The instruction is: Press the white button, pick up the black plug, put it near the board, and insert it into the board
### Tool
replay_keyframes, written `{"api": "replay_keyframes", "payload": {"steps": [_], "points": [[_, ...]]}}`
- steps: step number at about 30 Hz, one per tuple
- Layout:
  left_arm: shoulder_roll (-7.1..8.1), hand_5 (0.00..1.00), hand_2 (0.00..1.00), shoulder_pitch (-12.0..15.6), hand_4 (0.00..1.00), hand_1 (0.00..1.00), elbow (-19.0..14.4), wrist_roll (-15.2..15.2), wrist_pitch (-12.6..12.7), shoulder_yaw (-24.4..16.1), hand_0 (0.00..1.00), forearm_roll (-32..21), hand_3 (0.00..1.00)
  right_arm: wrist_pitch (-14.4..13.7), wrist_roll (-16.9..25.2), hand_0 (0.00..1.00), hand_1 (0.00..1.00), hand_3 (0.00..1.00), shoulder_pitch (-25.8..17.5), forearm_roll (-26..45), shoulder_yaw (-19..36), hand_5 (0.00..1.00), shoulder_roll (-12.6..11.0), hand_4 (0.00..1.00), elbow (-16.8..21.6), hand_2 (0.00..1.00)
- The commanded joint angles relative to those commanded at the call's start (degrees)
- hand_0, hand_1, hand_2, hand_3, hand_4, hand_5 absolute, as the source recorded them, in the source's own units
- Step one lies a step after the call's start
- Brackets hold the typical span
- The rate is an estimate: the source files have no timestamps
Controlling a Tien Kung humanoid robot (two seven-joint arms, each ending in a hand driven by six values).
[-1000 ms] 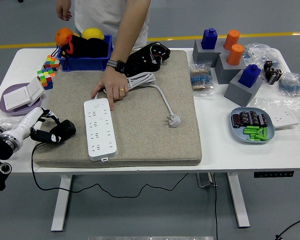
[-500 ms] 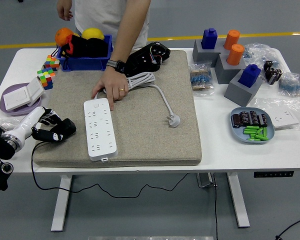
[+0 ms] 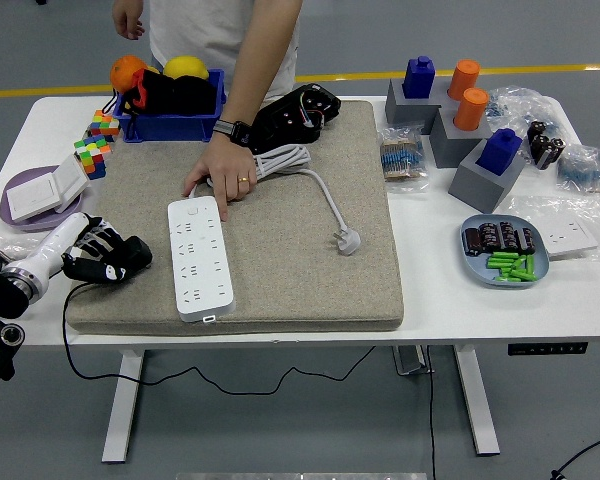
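Currently the left hand [image 3: 98, 252] is closing on the plug [image 3: 120, 261] at the mat's [image 3: 280, 200] left edge, though the grip looks partial. Its trailing cord [image 3: 80, 340] may be dragging, and the person's hand [image 3: 223, 178] is crowding the board [image 3: 199, 257].

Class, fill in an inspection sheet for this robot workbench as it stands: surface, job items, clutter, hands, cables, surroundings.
Surface: white table with a beige mat on it.
Job's things: white power strip lies on the mat; black plug sits at the mat's left edge.
Clutter: blue bin holding fruit, puzzle cubes, grey blocks with blue and orange pegs, plate of batteries.
Hands: left hand closed on the black plug; right hand nothing seen. A person's hand presses on the strip's far end.
Cables: white cord ends in a loose white plug; black cord hangs under the table.
Surroundings: grey floor, yellow line.
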Motion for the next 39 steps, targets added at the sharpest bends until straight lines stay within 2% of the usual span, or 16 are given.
{"api": "replay_keyframes", "payload": {"steps": [6,12,16,21,24,39], "points": [[1.0,0.002,0.408,-1.25,0.787,0.395,-2.81,-0.19,0.29,1.66,0.475,0.03,0.475,-0.01,0.02,0.719,0.7,0.62,0.01,0.04,-0.01,0.435,-0.06,0.725,0.02,0.685],[3.32,0.002,0.41,-5.2,0.769,0.393,-5.02,-0.09,0.63,7.29,0.49,-0.7,0.476,-0.05,0.03,0.719,0.7,0.62,0.15,0.05,0.1,0.433,-0.18,0.724,0.03,0.686],[4.95,0.002,0.41,-9.37,0.763,0.396,-3.35,0.04,0.55,12.73,0.491,-1.71,0.478,-0.04,0.03,0.719,0.7,0.62,0.3,0.12,0.19,0.432,-0.19,0.725,0.01,0.686],[6.19,0.002,0.41,-14.14,0.763,0.396,-0.41,-0.47,1.12,18.83,0.491,-2.17,0.478,-0.07,0.03,0.719,0.7,0.62,0.41,0.17,0.21,0.432,-0.32,0.725,-0.03,0.686],[6.77,0.002,0.41,-15.79,0.759,0.397,0.42,-0.88,1.25,21.67,0.484,-2.4,0.478,-0.07,0.02,0.72,0.699,0.619,0.47,0.18,0.2,0.431,-0.41,0.724,-0.04,0.685],[7.64,0.002,0.41,-16.82,0.755,0.397,0.24,-1.04,1.42,25.29,0.49,-2.17,0.473,-0.05,0.03,0.72,0.699,0.619,0.5,0.31,0.08,0.43,-0.3,0.724,-0.08,0.684]]}}
